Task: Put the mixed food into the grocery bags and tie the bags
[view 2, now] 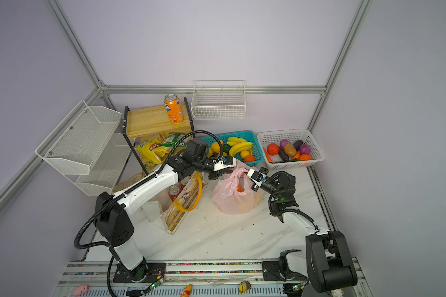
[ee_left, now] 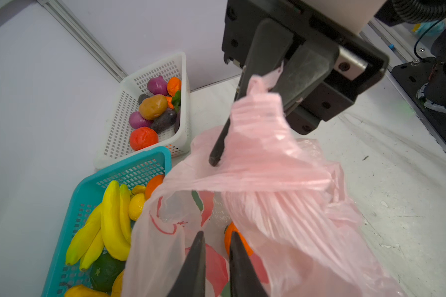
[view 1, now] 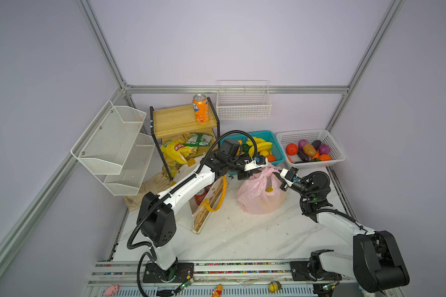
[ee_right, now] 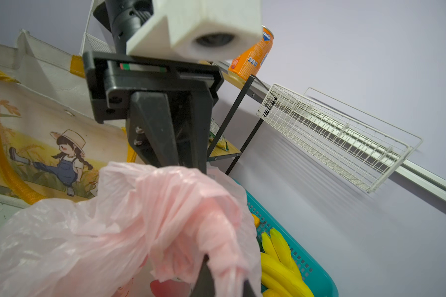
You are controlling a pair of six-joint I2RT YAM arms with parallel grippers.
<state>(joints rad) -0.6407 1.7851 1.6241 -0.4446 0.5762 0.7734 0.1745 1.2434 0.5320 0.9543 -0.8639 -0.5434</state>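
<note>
My left gripper (ee_left: 216,234) is empty and right gripper (view 1: 277,176) pinches the pink bag (view 1: 258,198); fruit (ee_left: 232,232) inside, cola cans (view 2: 174,192) in adjacent tote (view 2: 178,214); knots pending.

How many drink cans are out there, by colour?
Orange can: 1
Red cans: 2
Total: 3

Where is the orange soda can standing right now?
In both top views the orange soda can stands upright on the top board of the wooden shelf, at the back left, just left of the white wire basket.
</note>
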